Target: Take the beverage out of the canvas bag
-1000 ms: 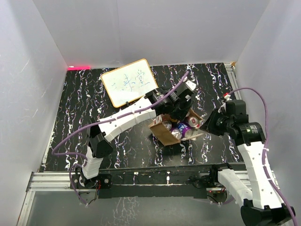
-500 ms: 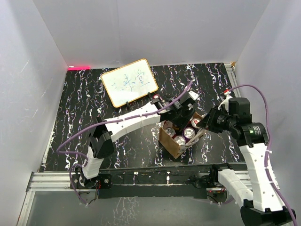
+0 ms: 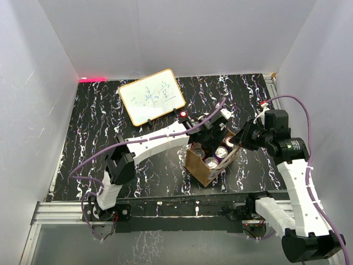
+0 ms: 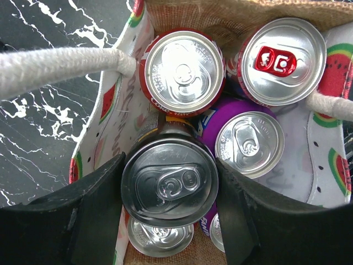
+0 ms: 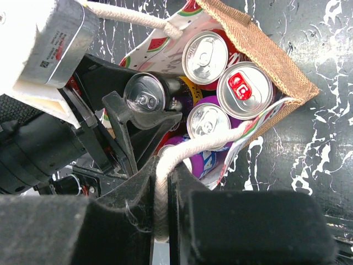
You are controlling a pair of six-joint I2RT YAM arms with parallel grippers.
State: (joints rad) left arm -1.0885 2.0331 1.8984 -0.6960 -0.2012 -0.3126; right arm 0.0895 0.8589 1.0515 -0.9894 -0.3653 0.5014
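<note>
Top external: my left arm reached out over the black marbled table [image 3: 99, 127] to the canvas bag [image 3: 197, 165]. The bag stood open towards the near edge of the table, between my two claws. My left claw [image 3: 212, 141] was down in the bag's mouth, and my right claw [image 3: 238, 139] sat at its right rim. A whiteboard [image 3: 151, 96] lay farther back on the left, well apart from the bag.

Left wrist: my left claw was pinching a dark can [image 4: 168, 171], with one black finger [image 4: 94, 221] pressed against each side of it. The can's silver top stood nearer the camera than its neighbours and overlapped them, but the can was not yet clear of the bag's pale, watermelon-printed lining. Beyond it in the bag sat a red can [image 4: 183, 67], a can with a red tab [image 4: 284, 59] and a purple can [image 4: 249, 144], packed so that they touched one another.

Right wrist: my right claw was pressed together on a white cord handle [image 5: 204, 144], which ran taut from between my fingers to the bag's near rim. Past it I could see the dark can tilted in my left claw, its top above the other cans.
</note>
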